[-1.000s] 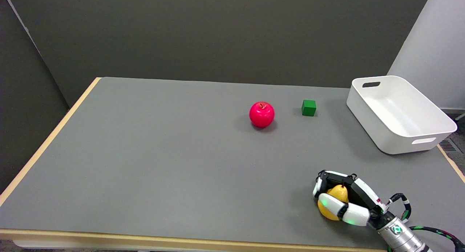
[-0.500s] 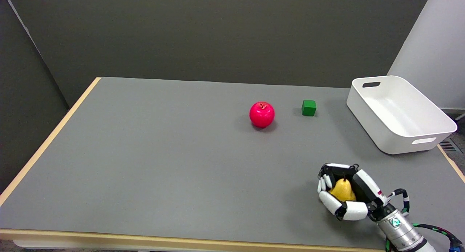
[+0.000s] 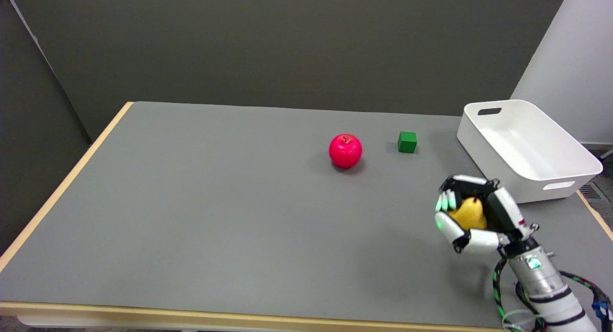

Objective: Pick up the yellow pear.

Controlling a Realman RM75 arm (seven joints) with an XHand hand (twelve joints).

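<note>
My right hand (image 3: 479,217) grips the yellow pear (image 3: 470,214), fingers wrapped around it so only its upper part and stem show. Hand and pear hang above the grey table (image 3: 215,202) at the right, with a soft shadow on the tabletop below and to the left. The wrist and arm run down to the picture's lower right corner.
A red apple (image 3: 345,151) and a small green cube (image 3: 407,142) sit on the table further back. A white bin (image 3: 527,147) stands at the right edge, just behind and right of the hand. The table's wooden front edge runs along the bottom.
The right hand has risen off the table with the pear in it and shifted a little right, toward the bin. The apple, cube and bin have not moved.
</note>
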